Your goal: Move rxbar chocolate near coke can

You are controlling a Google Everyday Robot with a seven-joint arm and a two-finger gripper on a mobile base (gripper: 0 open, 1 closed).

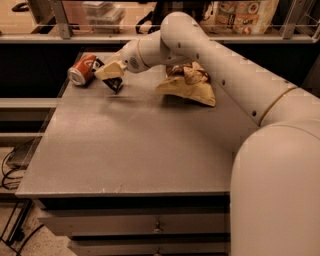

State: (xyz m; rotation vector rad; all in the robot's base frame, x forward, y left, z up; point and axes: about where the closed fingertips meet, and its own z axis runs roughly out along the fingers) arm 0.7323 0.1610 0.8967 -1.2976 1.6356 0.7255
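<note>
Small flat black wrapped rxbar chocolate (pixel 115 84), tilted, just off grey metal bench (pixel 130 150), beside red coke can (pixel 82 69) lying sideways. Cream gripper (pixel 111 75) at far-left corner, jaws opening to release bar. Handling: lower flat, release without nudging can

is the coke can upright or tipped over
Tipped over: the coke can lies on its side on the table, silver end showing. The hand is releasing the rxbar chocolate just beside it.

Likely an office pantry: a grey counter (pixel 140 150) with drawers (pixel 125 223), snack bags (pixel 245 14) shelved behind it. The gripper (pixel 111 76) is releasing the rxbar chocolate (pixel 115 84) over the counter's far-left corner.
</note>
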